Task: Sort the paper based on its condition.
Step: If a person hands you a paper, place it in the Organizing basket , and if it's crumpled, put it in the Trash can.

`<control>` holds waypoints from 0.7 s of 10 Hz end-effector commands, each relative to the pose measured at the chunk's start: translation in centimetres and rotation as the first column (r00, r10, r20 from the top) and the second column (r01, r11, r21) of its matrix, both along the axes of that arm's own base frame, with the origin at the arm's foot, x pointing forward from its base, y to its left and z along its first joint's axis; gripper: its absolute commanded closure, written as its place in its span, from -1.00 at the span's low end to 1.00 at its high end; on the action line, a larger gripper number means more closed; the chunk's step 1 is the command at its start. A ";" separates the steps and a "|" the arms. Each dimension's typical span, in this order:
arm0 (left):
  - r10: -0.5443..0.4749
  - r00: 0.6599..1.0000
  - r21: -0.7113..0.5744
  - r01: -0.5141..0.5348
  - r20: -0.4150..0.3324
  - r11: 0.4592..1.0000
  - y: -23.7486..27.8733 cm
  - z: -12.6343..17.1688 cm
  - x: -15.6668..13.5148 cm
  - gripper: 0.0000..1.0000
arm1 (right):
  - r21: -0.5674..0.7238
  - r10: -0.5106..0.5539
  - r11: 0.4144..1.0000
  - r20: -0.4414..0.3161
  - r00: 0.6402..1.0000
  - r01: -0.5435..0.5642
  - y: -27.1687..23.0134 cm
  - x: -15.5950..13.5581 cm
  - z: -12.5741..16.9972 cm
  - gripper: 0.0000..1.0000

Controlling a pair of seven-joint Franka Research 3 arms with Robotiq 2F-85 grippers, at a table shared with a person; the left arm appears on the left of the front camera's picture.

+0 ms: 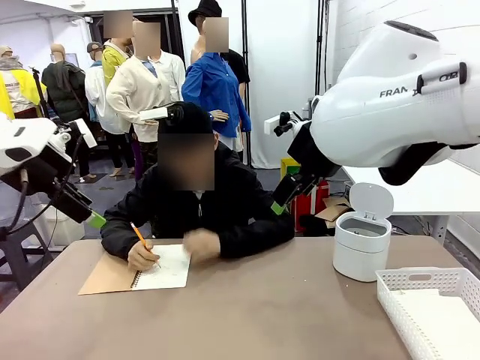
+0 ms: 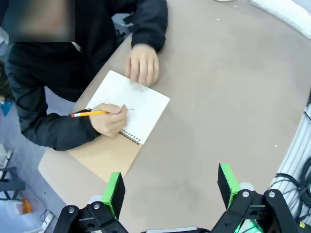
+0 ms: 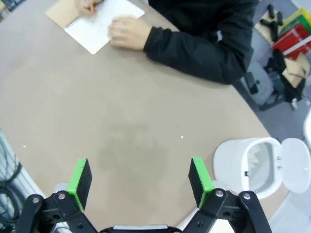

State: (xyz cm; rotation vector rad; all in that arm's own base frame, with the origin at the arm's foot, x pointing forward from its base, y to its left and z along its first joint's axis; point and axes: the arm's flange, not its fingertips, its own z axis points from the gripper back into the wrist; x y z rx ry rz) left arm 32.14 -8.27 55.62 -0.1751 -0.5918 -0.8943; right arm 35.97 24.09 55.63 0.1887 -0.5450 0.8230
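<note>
Notebook (image 1: 142,271) lies on tabletop (image 1: 247,315), far-left part, close to far edge. Person (image 1: 195,202) sits behind that edge, directly behind notebook. One hand (image 1: 141,255), holding pencil (image 1: 138,233), rests on notebook's middle. Other hand (image 1: 201,244) at notebook's far-right corner. Bin (image 1: 361,244) stands toward far-right corner. Basket (image 1: 420,281) at near-right corner, before bin.

Left arm (image 1: 34,154) raised, right arm (image 1: 390,105) raised — left fingers (image 2: 115,190) spread wide, empty, right fingers (image 3: 199,175) likewise

Brown table (image 1: 255,307), white wall panels (image 1: 281,67) behind, grey floor (image 2: 22,145), bright light.
</note>
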 end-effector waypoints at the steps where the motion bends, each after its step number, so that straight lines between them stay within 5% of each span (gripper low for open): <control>1: -0.041 0.999 -0.026 0.040 -0.026 0.999 1.5 1.2 -0.2 -1.00 | 0.016 0.022 1.000 -0.032 0.999 -0.022 0.7 0.2 0.9 -1.00; 7: 0.000 1.000 0.005 0.000 0.006 1.000 3.6 3.2 -1.5 -1.00 | -0.010 0.049 0.999 0.031 0.998 -0.048 1.6 -0.5 3.6 -1.00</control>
